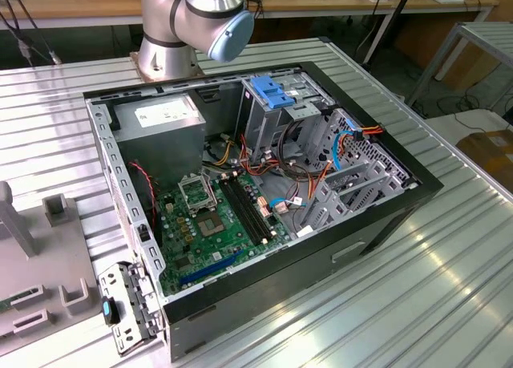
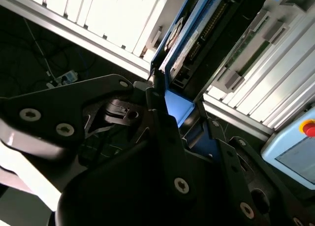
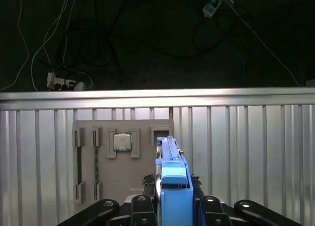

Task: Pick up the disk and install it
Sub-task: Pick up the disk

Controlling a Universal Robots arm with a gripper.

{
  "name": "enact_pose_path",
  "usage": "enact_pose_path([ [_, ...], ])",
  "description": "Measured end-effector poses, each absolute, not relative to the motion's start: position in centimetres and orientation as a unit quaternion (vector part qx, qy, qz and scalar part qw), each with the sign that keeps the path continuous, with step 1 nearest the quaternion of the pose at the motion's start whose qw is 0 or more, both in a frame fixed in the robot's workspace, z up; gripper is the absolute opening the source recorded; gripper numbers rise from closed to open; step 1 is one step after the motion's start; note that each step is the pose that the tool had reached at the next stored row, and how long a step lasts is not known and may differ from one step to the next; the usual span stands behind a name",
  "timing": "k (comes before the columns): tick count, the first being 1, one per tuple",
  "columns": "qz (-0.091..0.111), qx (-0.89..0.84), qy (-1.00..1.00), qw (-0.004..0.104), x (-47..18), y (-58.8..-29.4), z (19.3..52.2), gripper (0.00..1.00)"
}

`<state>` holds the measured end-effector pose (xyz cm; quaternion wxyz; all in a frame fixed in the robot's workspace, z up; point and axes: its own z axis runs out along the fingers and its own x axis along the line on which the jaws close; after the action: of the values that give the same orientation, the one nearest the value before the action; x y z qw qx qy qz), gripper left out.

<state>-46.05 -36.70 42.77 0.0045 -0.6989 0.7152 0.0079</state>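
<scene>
The black gripper (image 3: 173, 210) has its jaws clamped on the flat dark hard drive in bright blue plastic rails (image 3: 170, 159), held edge-on, clear of the ribbed aluminium table (image 3: 246, 152) and its grey fixture plate (image 3: 101, 186)

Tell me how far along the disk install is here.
Done: the grasp, with the jaws shut on the disk. In hand: the disk, held edge-on, with the grey tray beyond it. Left: getting it into the open case.
</scene>
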Motion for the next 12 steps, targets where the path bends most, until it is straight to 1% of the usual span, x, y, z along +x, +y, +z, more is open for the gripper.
enact_pose_path([
  [12,0.009,-0.699,0.715,0.003,-46.0,-36.7,44.3,0.37],
])
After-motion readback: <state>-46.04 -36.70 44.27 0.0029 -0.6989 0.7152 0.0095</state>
